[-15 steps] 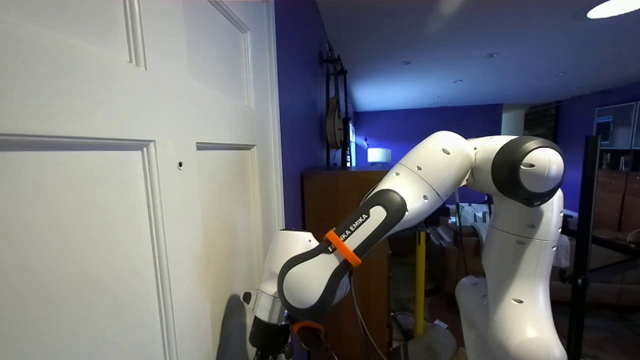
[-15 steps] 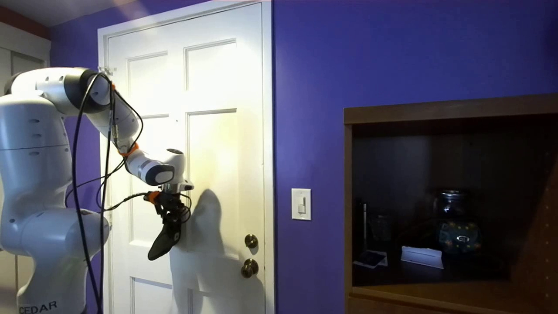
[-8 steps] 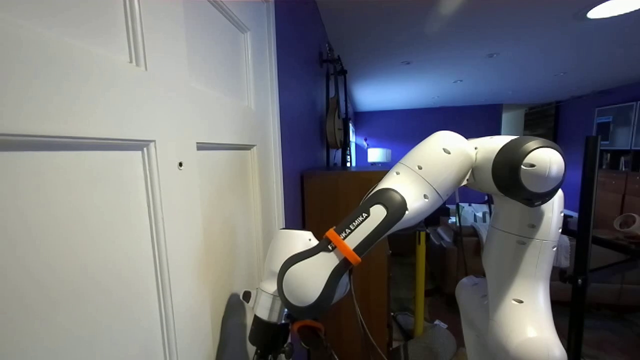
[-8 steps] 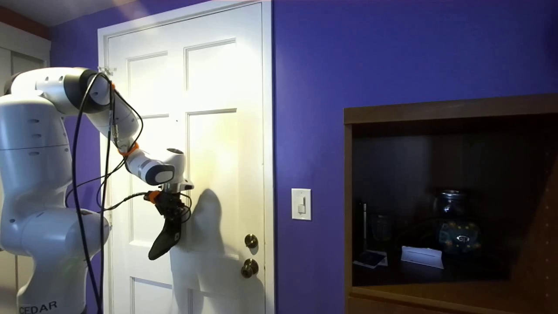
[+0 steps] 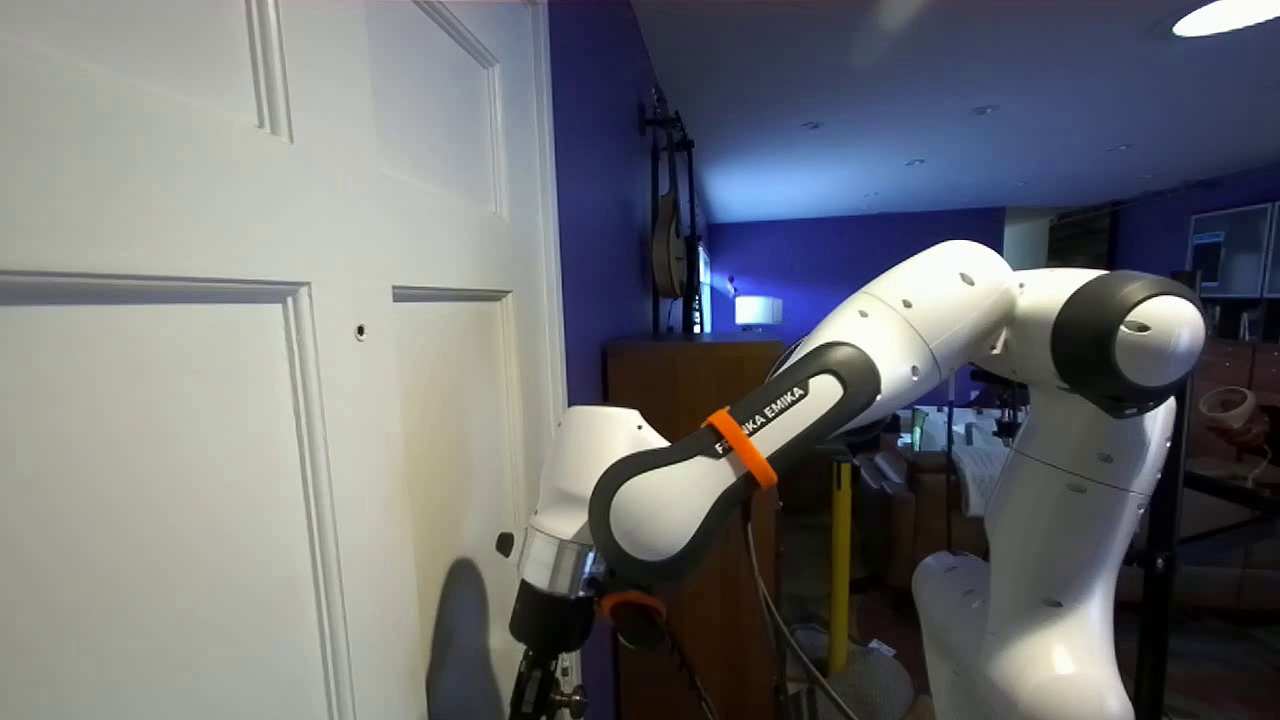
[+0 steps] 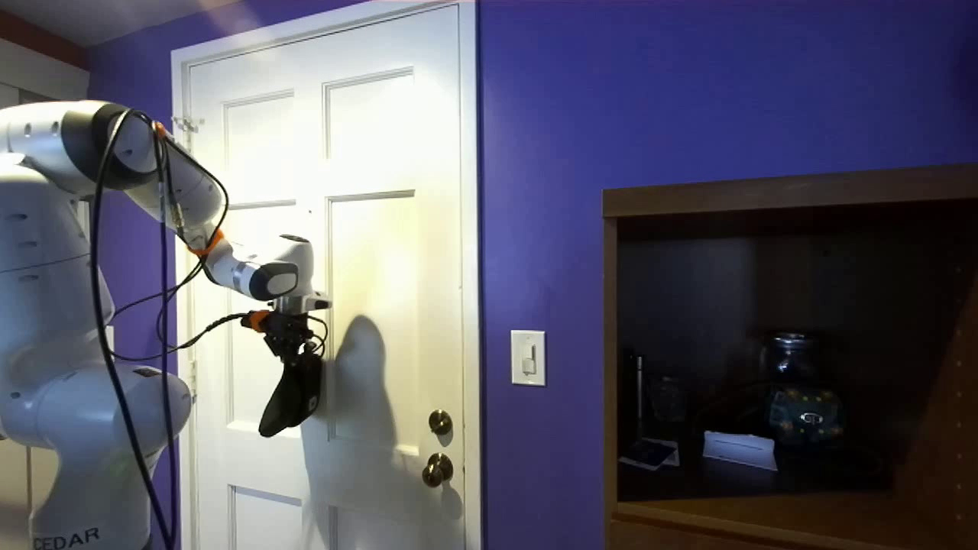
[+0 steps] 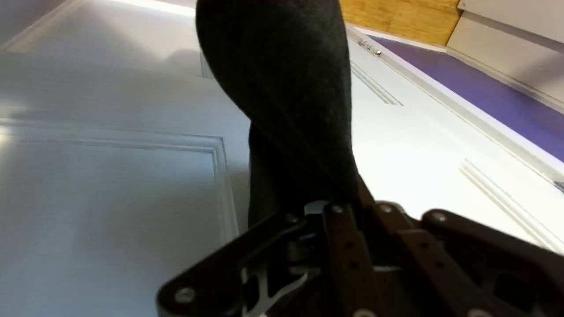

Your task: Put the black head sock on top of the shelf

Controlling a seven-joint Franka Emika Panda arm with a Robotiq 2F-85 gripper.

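Note:
The black head sock [image 6: 292, 397] hangs limp below my gripper [image 6: 298, 353] in an exterior view, in front of the white door. In the wrist view the sock [image 7: 291, 88] fills the top middle, and its gripped end runs in between the fingers. My gripper [image 7: 356, 199] is shut on it; the fingertips are partly hidden by the dark fabric. The shelf is the brown wooden cabinet, seen in both exterior views [image 5: 690, 420] [image 6: 787, 197]. Its flat top is higher than my gripper and well to the right of it in an exterior view. The sock is out of view in an exterior view that cuts off below the gripper.
The white panelled door [image 6: 367, 252] stands close behind the gripper, with brass knobs [image 6: 438, 469]. A purple wall with a light switch [image 6: 528, 357] lies between door and shelf. Guitars [image 5: 668, 245] hang above the shelf. Cables [image 6: 160, 305] loop from the arm.
The arm has lifted. The gripper and the sock have risen a little, the sock still held and turned slightly.

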